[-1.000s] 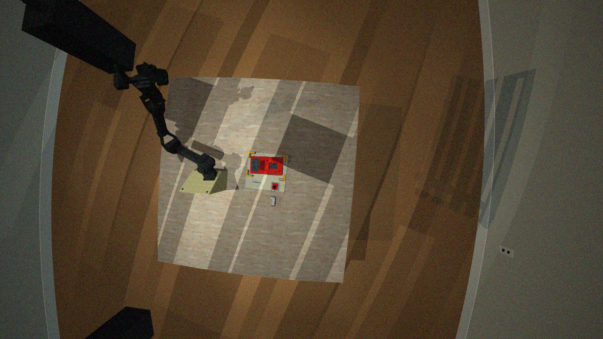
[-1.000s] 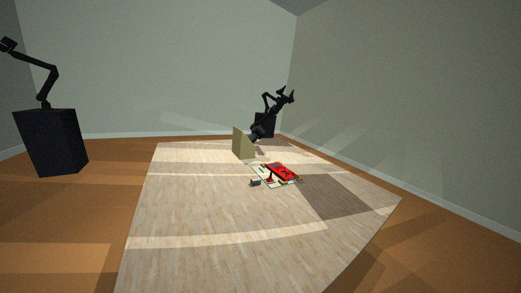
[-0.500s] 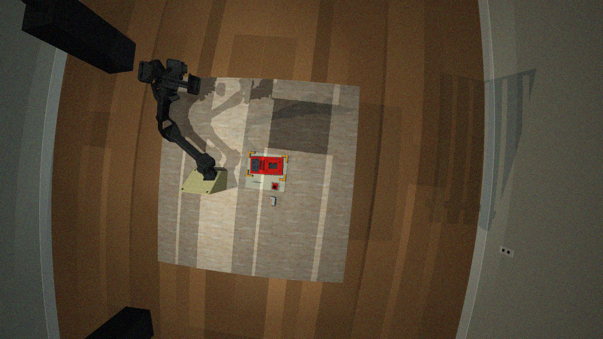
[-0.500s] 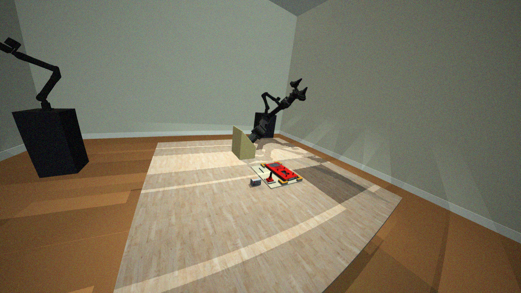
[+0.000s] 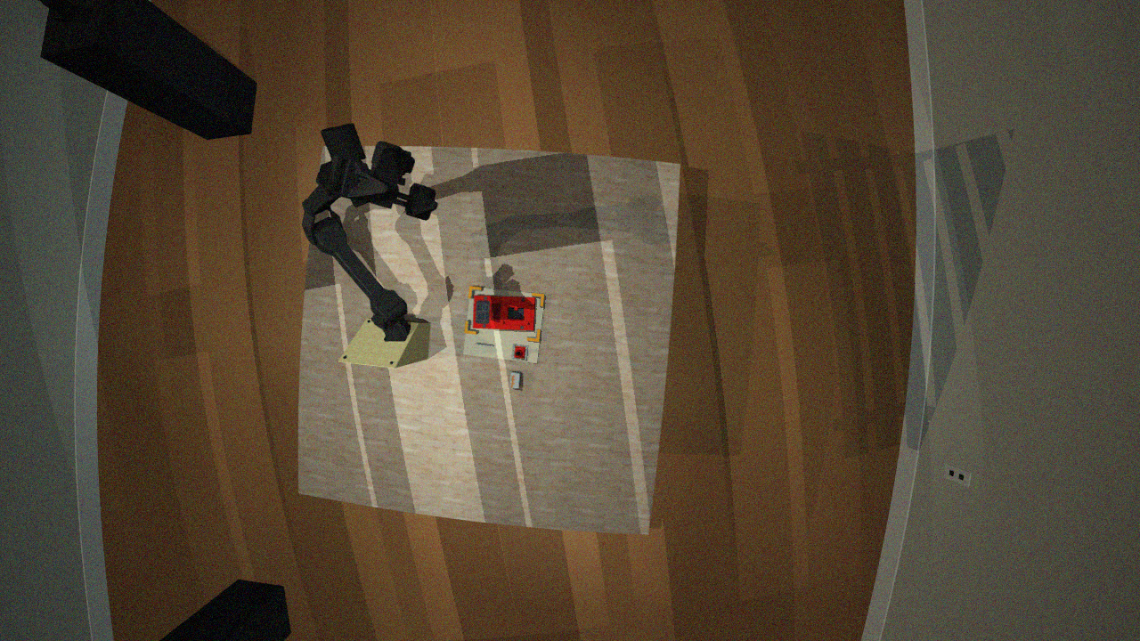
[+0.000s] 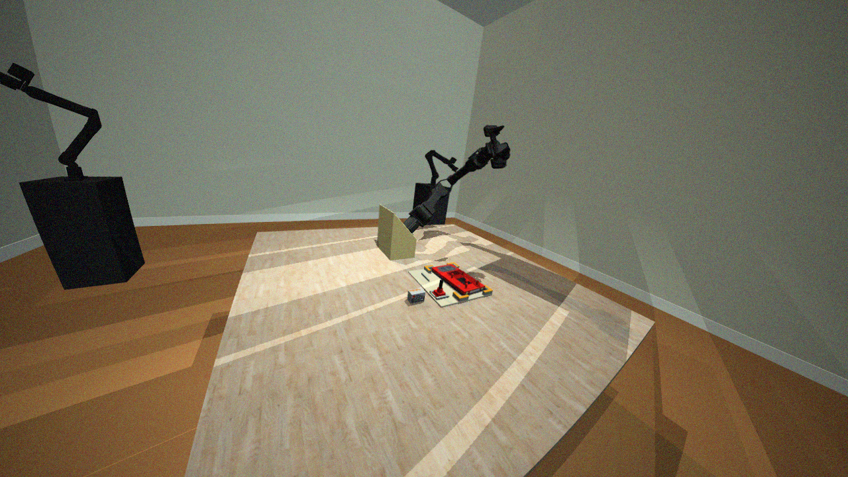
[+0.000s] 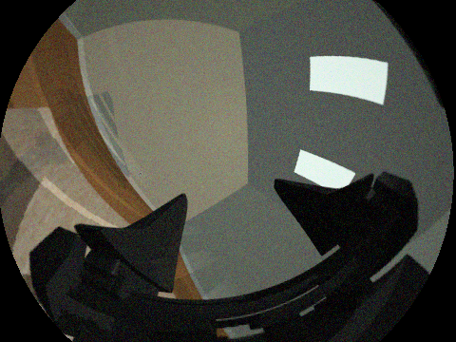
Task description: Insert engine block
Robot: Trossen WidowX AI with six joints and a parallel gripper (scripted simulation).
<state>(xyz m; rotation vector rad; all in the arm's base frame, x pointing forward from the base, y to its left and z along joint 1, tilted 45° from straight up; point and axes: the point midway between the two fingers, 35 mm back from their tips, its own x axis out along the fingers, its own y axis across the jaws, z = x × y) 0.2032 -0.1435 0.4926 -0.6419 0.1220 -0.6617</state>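
Top view, clock face centred on the flat red car body (image 5: 503, 325) (image 6: 452, 278): body lies on a cream rectangular plate (image 5: 503, 356) (image 6: 449, 301), between orange corner brackets (image 5: 537, 336) (image 6: 460, 297). Dark opening is seen in its three o'clock half. The engine block, a small grey box-shaped piece (image 5: 517, 380) (image 6: 416, 296), is located on the pale wood-grain table (image 5: 557, 462) (image 6: 356, 385), outside the car body, near the plate's six o'clock edge. Slot direction cannot be told. Red square-footed piece with dark upright (image 5: 519, 352) (image 6: 439, 291) is stood on the plate, between body and block. Black gripper (image 5: 368, 159) (image 6: 499, 155) (image 7: 232, 190) is raised toward ten to eleven o'clock, well apart from the block; fingers are spread wide, nothing held. Insertion not done.
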